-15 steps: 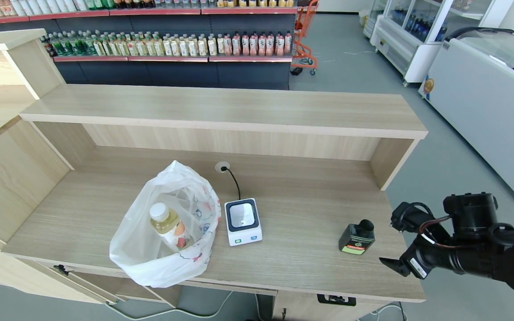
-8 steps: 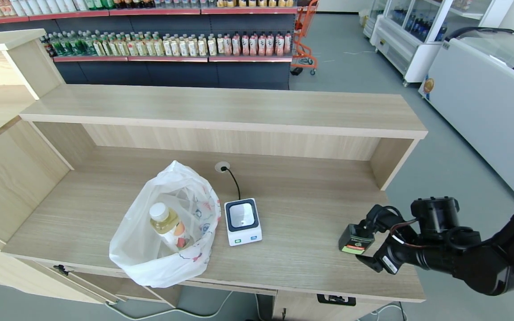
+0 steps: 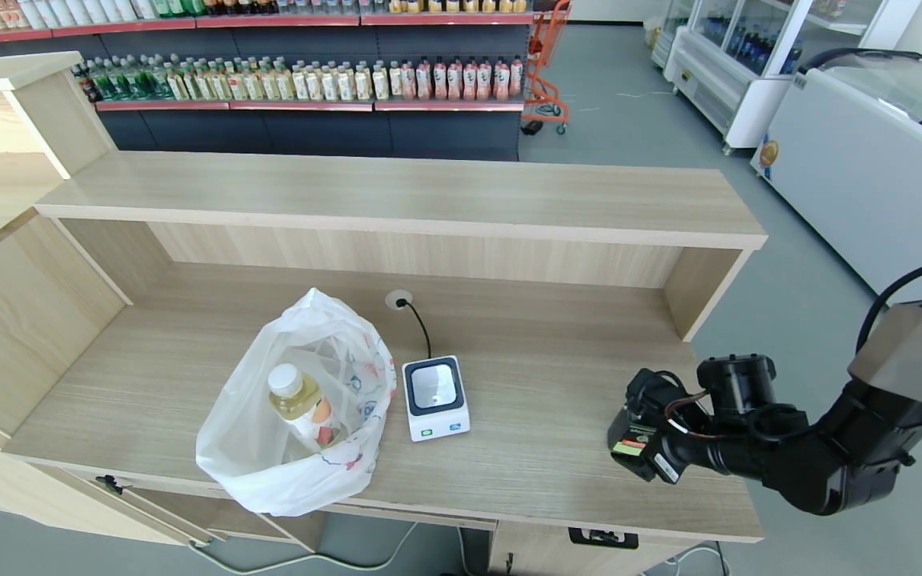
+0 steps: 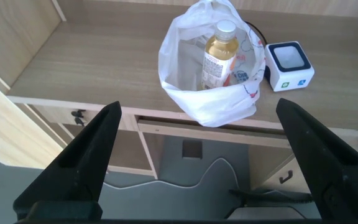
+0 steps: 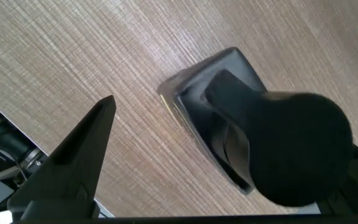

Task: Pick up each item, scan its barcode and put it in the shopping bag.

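**One second on: right pincer arrives at the bottle**

One second ago the right pincer (image 3: 639, 424) hung off the counter's right end, well apart from the small black square-bodied bottle with a round black cap (image 5: 194, 102). It has since swung inward, and its fingers now stand wide on either side of the bottle, not closed on it. The bottle stands upright where it was, near the counter's right front corner. Nothing else has shifted.

The left pincer (image 4: 207, 168) hangs wide open before the counter's front edge.

On the pale wood-grain counter (image 3: 541, 376) the white plastic shopping bag (image 3: 269, 472) sits open with a pale-capped bottle of amber drink (image 3: 297, 400) inside. The white barcode scanner box (image 3: 435, 398) is just beside it, its black cable (image 3: 421, 328) running back.

Behind are shelves of bottled drinks (image 3: 309, 80), an orange trolley (image 3: 549, 72) and white chest freezers (image 3: 869, 176).
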